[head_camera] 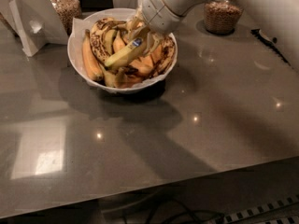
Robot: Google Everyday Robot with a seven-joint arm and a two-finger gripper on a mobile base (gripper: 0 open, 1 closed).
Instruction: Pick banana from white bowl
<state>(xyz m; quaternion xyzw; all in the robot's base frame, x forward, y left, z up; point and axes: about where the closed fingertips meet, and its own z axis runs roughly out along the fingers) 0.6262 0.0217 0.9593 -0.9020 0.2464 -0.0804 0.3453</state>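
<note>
**Grey counter: gripper holds the sticker banana over the bowl**

A glossy grey counter [140, 148] fills most of the view, with small lamp reflections and a pale window patch on its surface. At the far side stands the white bowl [140, 85], wide-rimmed and lined with crinkled white paper [79, 27] that shows above the rim at the back left. The bowl is heaped with bananas. Most are short, orange-yellow and a few heavily brown-spotted; the one lying along the left wall [90, 59] is plain orange.

The banana [122, 56] of the task is the long yellow-green one, lying on top of the heap and across its middle. It slants from lower left to upper right, with its lower tip toward the front of the bowl. A small blue sticker [137, 42] sits on its upper part. It is still inside the bowl's outline and looks raised at its upper end, though its lower end may still touch the fruit beneath; that cannot be told for sure.

The white arm [168, 3] reaches in from the upper right and angles down over the back half of the bowl. Its gripper [141, 31] is just above the sticker, closed narrowly around the banana's upper end.

A glass jar of brown grains [223, 14] stands behind the bowl to the right, well apart from it. A second jar [65, 7] stands at the back left, near the rim. Beside that jar is a white folded stand [29, 24]. Below the counter's front edge, dark cables [177, 213] lie on the floor.
</note>
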